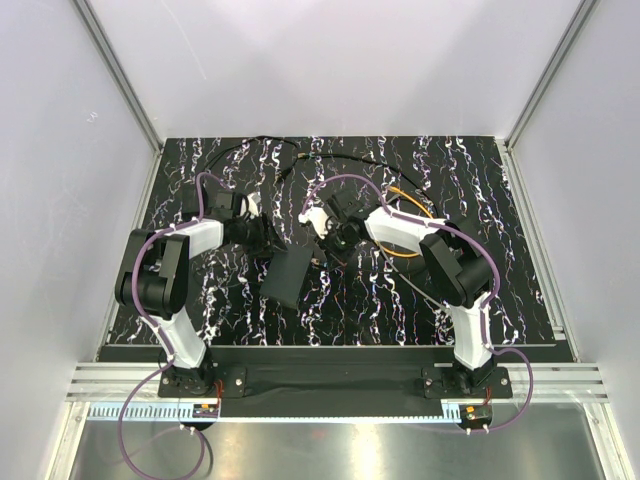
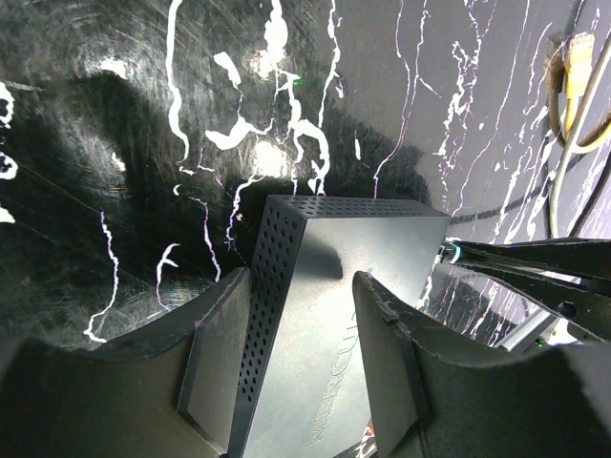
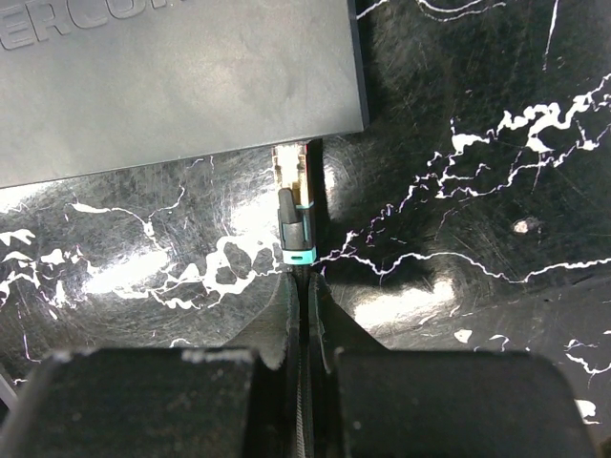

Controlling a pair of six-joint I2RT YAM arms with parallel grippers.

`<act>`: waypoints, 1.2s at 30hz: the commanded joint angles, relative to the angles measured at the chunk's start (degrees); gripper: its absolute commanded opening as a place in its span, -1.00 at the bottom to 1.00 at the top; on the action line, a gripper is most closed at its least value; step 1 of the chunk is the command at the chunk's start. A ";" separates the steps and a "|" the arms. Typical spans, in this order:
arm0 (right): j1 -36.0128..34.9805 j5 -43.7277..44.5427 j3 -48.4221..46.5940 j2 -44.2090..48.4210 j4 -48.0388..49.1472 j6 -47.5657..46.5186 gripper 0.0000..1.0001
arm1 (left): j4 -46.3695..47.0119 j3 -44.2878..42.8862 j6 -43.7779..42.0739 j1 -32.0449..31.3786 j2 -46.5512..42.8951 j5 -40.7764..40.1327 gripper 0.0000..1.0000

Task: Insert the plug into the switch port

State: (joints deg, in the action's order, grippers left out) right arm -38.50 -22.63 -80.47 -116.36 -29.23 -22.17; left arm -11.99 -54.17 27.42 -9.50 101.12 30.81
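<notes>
Black desk (image 1: 500, 250), veined with white, boxed in by pale panels (image 1: 60, 150). Flat near its middle, a matte black box (image 1: 287, 278), skewed to the edges. Toward the far edge, thin black cords (image 1: 262, 145) in loose loops; right of centre, an orange cable (image 1: 428, 207) curled on the surface.

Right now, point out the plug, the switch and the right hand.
plug (image 3: 295, 227): right wrist view, on its black body.
switch (image 3: 172, 86): right wrist view, on its flat top face.
right hand (image 3: 304, 291): right wrist view, between its closed fingertips.
</notes>
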 commanded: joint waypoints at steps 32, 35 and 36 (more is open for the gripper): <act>-0.61 -5.49 -6.98 -3.52 4.36 3.71 -1.00 | 2.22 0.64 1.41 -2.98 1.36 3.02 -0.02; -0.87 -5.76 -7.34 -3.53 5.85 6.00 -1.00 | 4.07 2.49 2.99 -3.77 1.27 4.34 -0.10; -0.96 -5.67 -7.42 -3.61 6.03 6.44 -1.00 | 4.17 2.84 2.99 -4.12 1.45 4.44 -0.13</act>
State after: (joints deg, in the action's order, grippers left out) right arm -38.13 -26.33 -83.99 -119.46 -32.08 -19.20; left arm -10.04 -53.52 28.16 -10.15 101.34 30.59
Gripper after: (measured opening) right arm 0.022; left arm 0.453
